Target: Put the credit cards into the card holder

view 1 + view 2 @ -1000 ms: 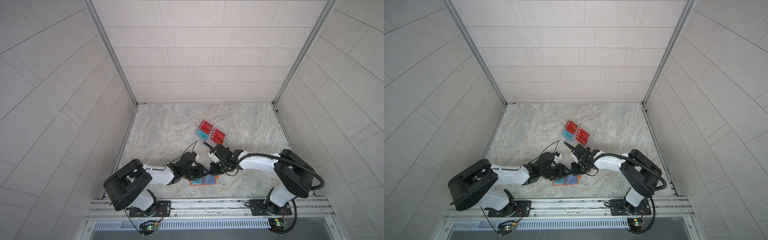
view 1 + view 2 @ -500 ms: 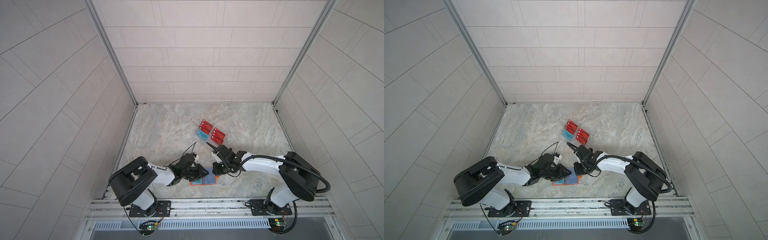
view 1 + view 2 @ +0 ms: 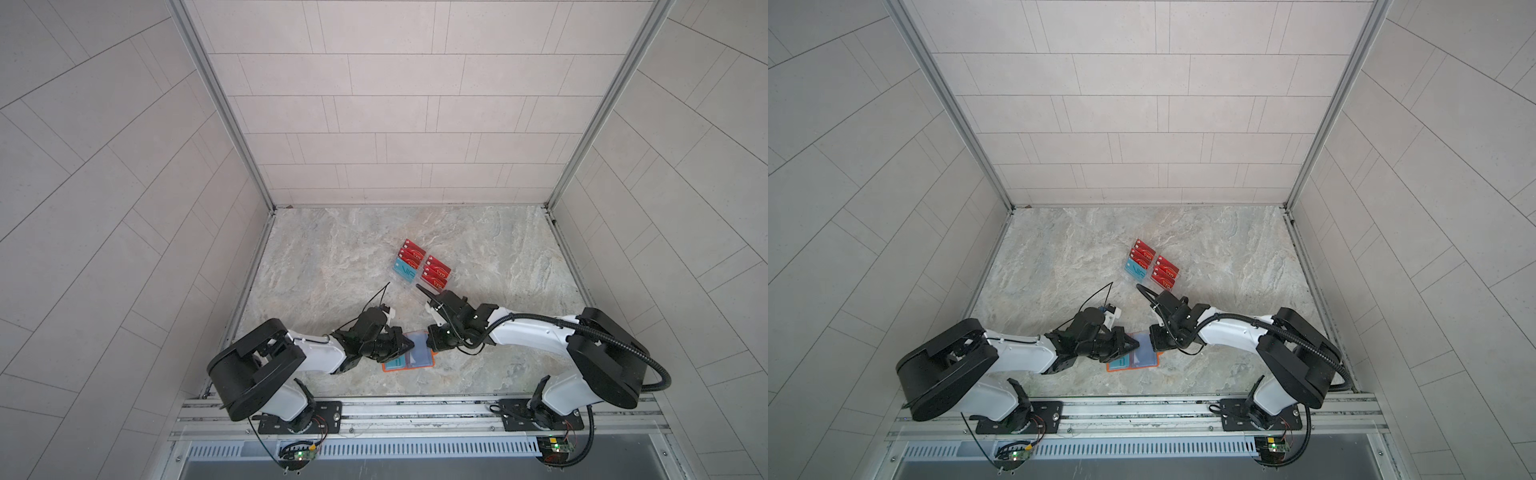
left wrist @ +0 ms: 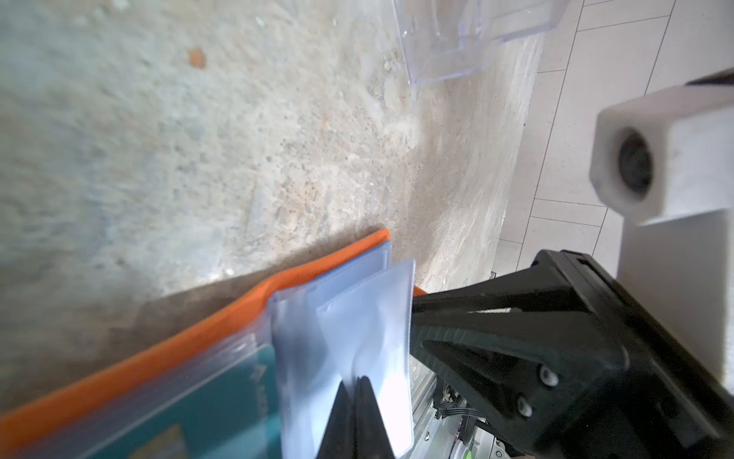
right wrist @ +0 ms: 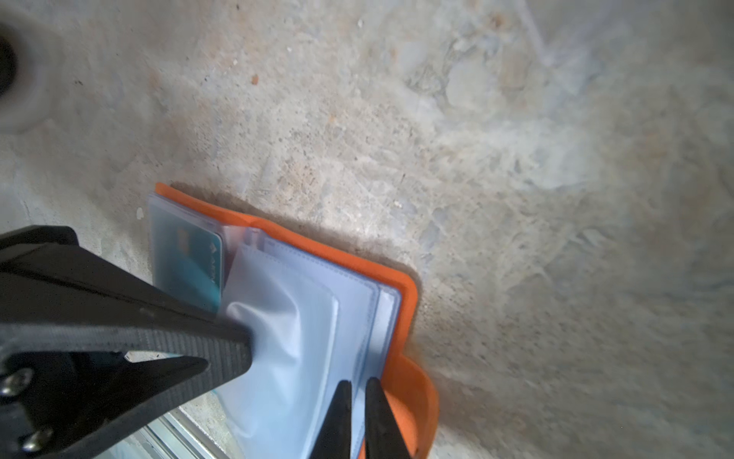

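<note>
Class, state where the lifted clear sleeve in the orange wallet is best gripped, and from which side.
Likely best: grip the sleeve by its free edge, from the side opposite the wallet's fold. It is thin, limp, bound at the fold; only that edge stands clear.

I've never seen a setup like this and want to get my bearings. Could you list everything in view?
red cards: about five, red, stacked in the clear rack
racked teal card: one, teal, in the same rack beside the red ones
stored teal card: one, teal, inside a sleeve of the card holder
clear rack: one, transparent, mid-table
card holder: one, orange, lying open near the front edge
clear sleeves: several, see-through, inside the card holder
table: one, grey-beige marble look, pale tiled walls around it
left arm: one, white and black, front left, jaws shut on a sleeve
right arm: one, white and black, front right, jaws pinching the sleeves' edge
</note>
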Robot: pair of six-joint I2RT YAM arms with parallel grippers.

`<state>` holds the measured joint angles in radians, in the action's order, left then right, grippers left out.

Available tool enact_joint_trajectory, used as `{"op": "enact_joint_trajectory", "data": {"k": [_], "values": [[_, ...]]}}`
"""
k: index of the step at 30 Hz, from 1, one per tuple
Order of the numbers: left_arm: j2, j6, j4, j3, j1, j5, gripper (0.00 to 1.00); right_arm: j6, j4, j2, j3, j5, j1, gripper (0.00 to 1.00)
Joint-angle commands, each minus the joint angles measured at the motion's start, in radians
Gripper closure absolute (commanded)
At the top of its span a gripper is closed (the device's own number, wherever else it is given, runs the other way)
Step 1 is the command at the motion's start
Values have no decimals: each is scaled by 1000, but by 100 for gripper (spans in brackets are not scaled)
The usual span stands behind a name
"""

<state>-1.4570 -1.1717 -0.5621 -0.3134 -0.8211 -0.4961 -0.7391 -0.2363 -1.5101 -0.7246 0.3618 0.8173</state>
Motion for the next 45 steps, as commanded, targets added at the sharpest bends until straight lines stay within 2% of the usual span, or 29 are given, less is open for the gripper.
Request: {"op": "enact_joint_trajectory", "data": {"k": [1,15,19,22,27,30,36,40,45], "values": [[31,25,16,23,-4,0,100,-16,11,15,17,-5,-4,88],[22,39,7,24,-4,-18,97,-37,139,-13,21,172,7,88],[20,31,-14,32,-4,-25,95,-64,184,-28,42,187,7,88],[24,27,-16,33,-4,-26,82,-65,183,-30,44,192,6,88],[42,17,10,11,-4,-43,48,-80,208,-36,53,206,6,88],[93,39,113,-11,-4,-33,40,-87,219,-17,57,208,6,88],[258,111,436,-92,3,1,34,-107,239,19,61,226,13,88],[358,143,591,-93,50,27,34,-111,269,-7,44,257,25,88],[488,184,756,-55,158,92,37,-103,277,-77,-6,262,63,86]]}}
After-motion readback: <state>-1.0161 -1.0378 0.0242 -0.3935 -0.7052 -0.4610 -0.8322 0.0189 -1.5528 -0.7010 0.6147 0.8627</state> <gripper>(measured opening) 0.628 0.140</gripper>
